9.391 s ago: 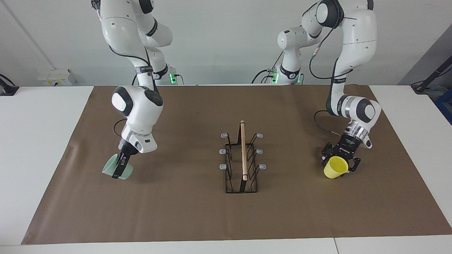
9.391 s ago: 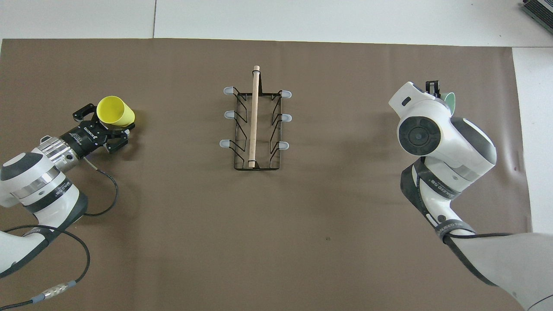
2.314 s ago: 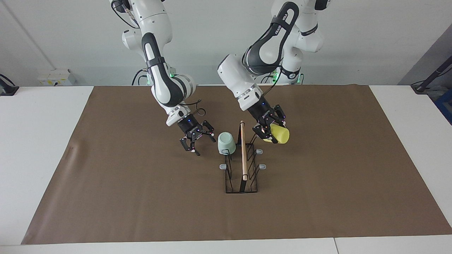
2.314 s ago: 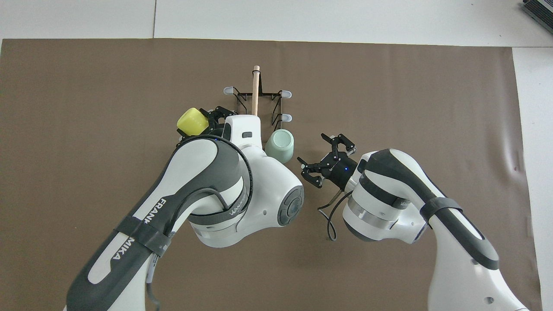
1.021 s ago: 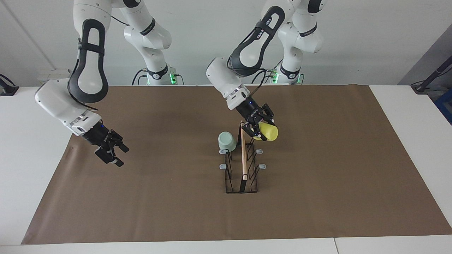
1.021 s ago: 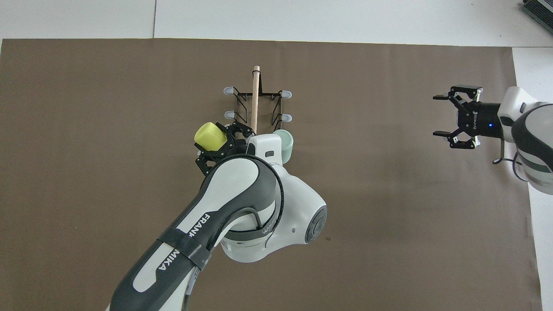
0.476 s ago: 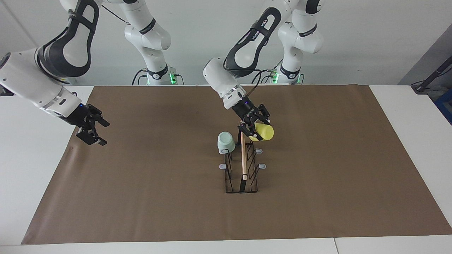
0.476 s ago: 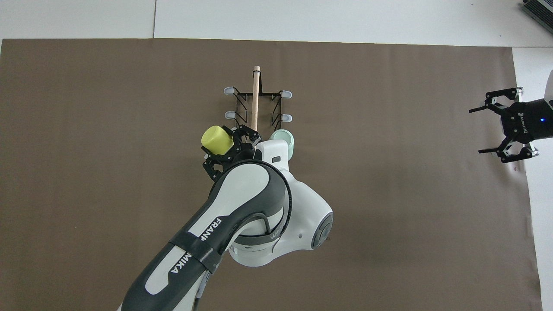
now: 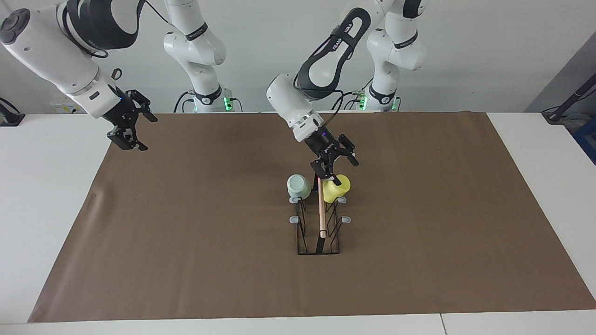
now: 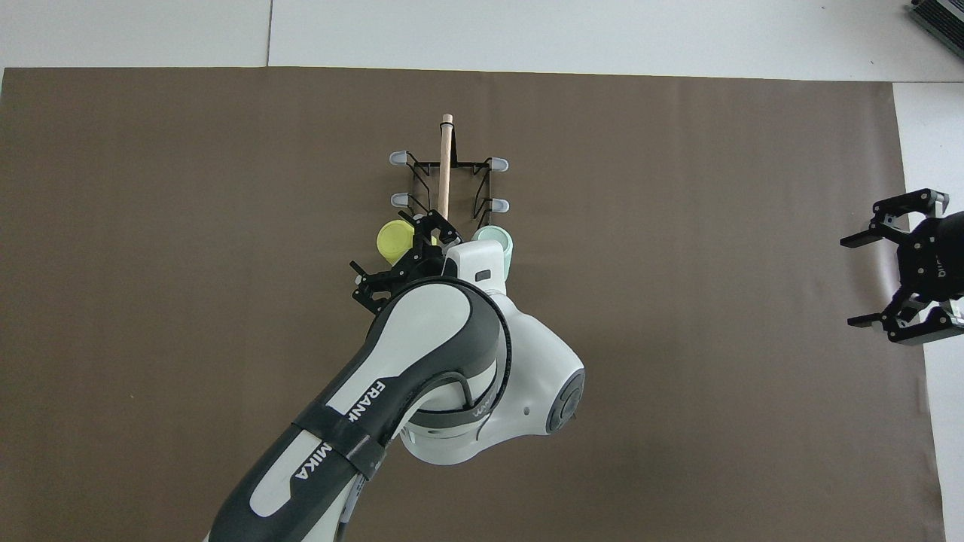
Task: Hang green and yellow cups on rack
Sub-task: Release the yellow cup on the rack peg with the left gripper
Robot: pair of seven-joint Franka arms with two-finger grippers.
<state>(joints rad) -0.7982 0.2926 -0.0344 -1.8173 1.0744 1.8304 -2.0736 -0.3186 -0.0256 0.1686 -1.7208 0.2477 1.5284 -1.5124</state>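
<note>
The black wire rack (image 9: 318,251) (image 10: 419,188) with a wooden rod (image 9: 321,214) stands mid-table. A mint green cup (image 9: 298,186) (image 10: 498,239) hangs mouth down on the prong nearest the robots, on the right arm's side. Mouth down on the matching prong of the left arm's side hangs the yellow cup (image 9: 336,189) (image 10: 394,241). My left gripper (image 9: 337,166) (image 10: 403,257) hovers just above the yellow cup, open, with nothing held. Over the mat's edge at the right arm's end, my right gripper (image 9: 149,134) (image 10: 849,282) is raised and open.
A brown mat (image 9: 186,232) covers most of the white table (image 9: 46,209). The left arm's bulk (image 10: 452,361) hides part of the mat nearer the robots than the rack in the overhead view. The rack's other prongs (image 9: 345,219) carry nothing.
The left gripper opened and let go of the yellow cup, which now sits lower on its prong. The right gripper rose and drew back toward the robots at its end of the table.
</note>
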